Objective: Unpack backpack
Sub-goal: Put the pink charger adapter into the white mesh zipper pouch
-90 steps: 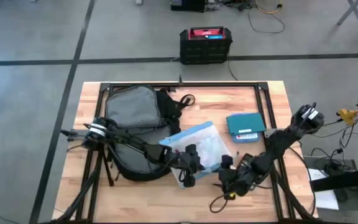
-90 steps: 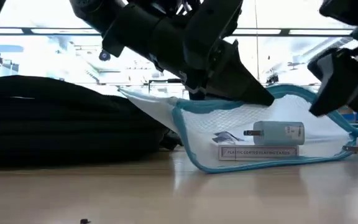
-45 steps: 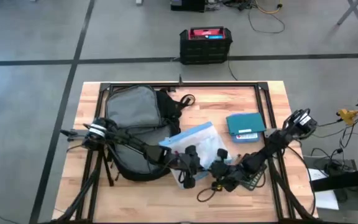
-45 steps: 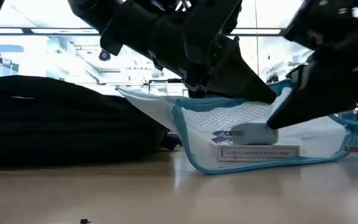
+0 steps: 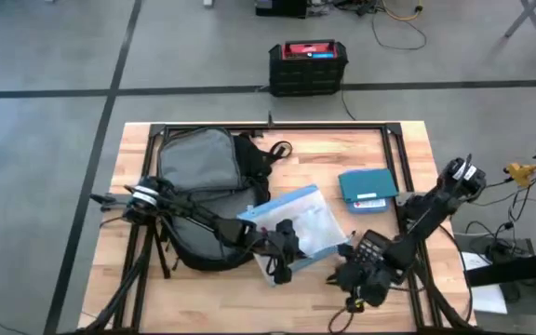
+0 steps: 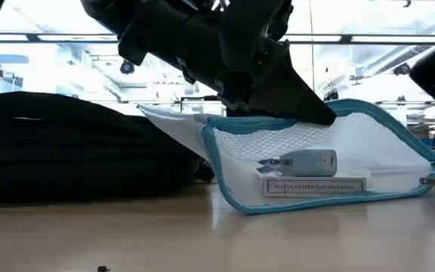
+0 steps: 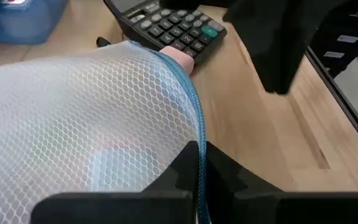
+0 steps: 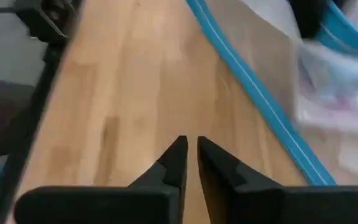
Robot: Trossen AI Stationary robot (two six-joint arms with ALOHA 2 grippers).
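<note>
Currently my left gripper [image 7: 197,167] is pinched on the blue zip edge of the mesh pouch [image 5: 298,221], which lies on the table [image 5: 203,288] just beside the backpack [image 5: 198,172]. My right gripper [image 8: 188,163], fingers nearly together and empty, hovers over bare wood by the calculator [image 5: 372,247]. To do this well, I should keep the edge lifted and steady so the mouth stays wide. Only the low view shows a card box [image 6: 316,185] and a grey charger [image 6: 308,161] inside the pouch; the high and low views both show the backpack's place.
</note>
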